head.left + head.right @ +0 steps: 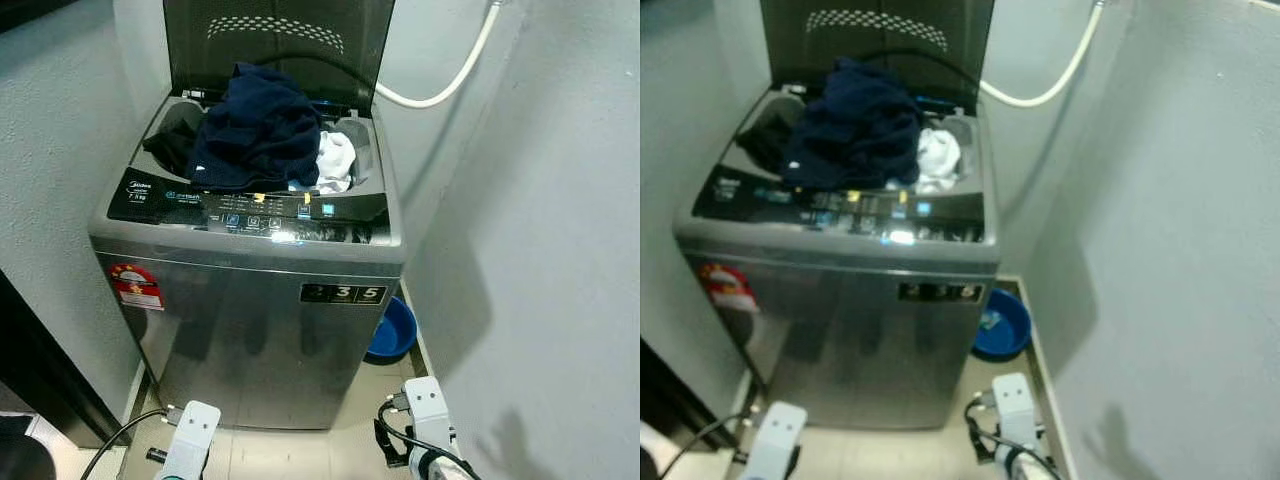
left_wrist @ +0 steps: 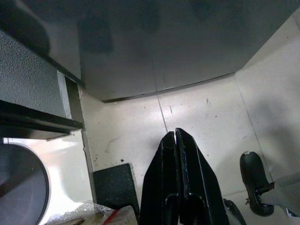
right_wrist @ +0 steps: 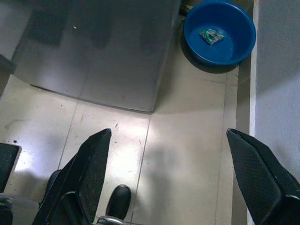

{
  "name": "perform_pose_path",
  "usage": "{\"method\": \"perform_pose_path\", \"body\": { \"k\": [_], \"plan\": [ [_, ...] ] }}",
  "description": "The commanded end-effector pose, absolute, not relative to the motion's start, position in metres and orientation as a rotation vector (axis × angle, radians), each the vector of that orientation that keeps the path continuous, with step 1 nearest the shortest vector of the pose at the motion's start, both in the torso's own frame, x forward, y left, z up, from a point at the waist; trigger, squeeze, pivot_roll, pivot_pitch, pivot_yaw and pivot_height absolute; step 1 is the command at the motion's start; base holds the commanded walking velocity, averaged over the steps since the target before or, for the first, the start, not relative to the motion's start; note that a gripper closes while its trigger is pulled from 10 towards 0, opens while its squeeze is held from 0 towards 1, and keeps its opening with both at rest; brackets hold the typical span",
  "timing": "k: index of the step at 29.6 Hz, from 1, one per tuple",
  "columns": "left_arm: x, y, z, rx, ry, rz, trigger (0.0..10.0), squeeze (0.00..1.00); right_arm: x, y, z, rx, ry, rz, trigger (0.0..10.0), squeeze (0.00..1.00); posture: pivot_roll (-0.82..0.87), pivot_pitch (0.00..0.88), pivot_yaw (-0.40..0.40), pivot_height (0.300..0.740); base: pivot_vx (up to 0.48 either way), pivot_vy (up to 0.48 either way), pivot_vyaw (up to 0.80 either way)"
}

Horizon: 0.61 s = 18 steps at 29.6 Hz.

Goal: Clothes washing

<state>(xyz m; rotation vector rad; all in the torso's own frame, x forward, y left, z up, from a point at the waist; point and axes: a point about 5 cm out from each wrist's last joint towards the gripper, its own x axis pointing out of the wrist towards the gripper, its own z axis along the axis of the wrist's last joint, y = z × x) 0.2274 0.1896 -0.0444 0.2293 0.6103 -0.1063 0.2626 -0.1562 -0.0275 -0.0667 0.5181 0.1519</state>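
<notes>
- Grey top-load washing machine (image 1: 250, 330) stands in a narrow nook btwn two pale walls, lid (image 1: 280, 40) raised upright at the back.
- Dark navy garment (image 1: 255, 130) is heaped over the drum opening, spilling above the rim; a white cloth (image 1: 335, 160) sits just beside it on the robot's right, and a black item (image 1: 172, 150) lies at the left edge.
- Control panel (image 1: 250, 210) runs along the front top w/ lit buttons; display on the front reads 35; red sticker (image 1: 137, 285) near the front left corner.
- White hose (image 1: 450, 80) curves along the wall behind the machine.
- Blue basin (image 3: 219, 32) sits on the tiled floor (image 3: 187, 154) beside the machine's right side, a small object inside it.
- Left gripper (image 2: 175, 136) hangs low over the floor, fingers pressed together, holding nothing.
- Right gripper (image 3: 168, 140) hangs low too, fingers spread wide, nothing btwn them.
</notes>
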Motion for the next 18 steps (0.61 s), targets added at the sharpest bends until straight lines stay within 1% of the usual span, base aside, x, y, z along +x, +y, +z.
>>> {"method": "perform_pose_path", "body": {
  "k": [1,11,18],
  "plan": [
    [0.2202,0.1882,-0.0506,0.222,0.639,-0.106,10.0,0.00,0.2588,-0.1577,-0.0308,-0.072,0.534,0.154,10.0,0.00,0.09,0.058,-0.057,0.728,0.000,0.000,0.00],
    [0.2205,0.1814,-0.0521,0.220,0.642,-0.128,10.0,0.00,0.2551,-0.1601,-0.0330,-0.079,0.537,0.154,10.0,0.00,0.08,0.060,-0.056,0.728,0.000,0.000,0.00],
    [0.2208,0.1815,-0.0519,0.213,0.640,-0.123,10.0,0.00,0.2534,-0.1619,-0.0344,-0.086,0.545,0.153,10.0,0.00,0.08,0.062,-0.058,0.728,0.000,0.000,0.00]
  ]
}}
